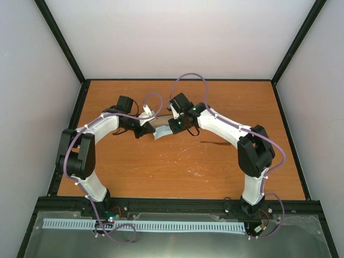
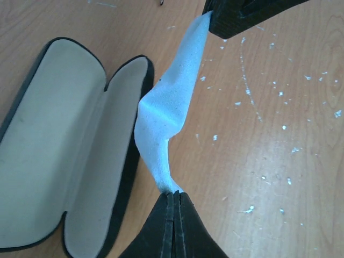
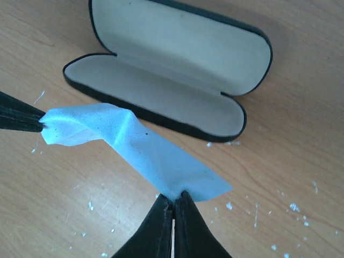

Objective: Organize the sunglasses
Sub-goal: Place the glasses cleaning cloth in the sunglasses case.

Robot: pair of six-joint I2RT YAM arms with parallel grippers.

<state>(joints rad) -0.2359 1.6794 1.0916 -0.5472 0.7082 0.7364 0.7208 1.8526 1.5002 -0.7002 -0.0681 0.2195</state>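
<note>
Above the table [image 1: 161, 172], beside the open case [image 2: 54, 150]: cloth [image 2: 164, 113] held stretched.
The left gripper [image 2: 174, 194] and right gripper [image 3: 173, 203] each clamp one end.

Bent inward with left arm [image 1: 86, 156] and right arm [image 1: 252, 153], elbows raised outward, wrists meeting over the pale blue square cloth [image 2: 161, 118]. Pinched fully closed with left gripper [image 2: 174, 194] on one end; likewise with right gripper [image 3: 173, 200] on the opposite end.

1 high rear camera overlooks the table [image 1: 226, 161]; 2 close wrist cameras share cloth [image 2: 164, 113] and case [image 2: 48, 150].
</note>
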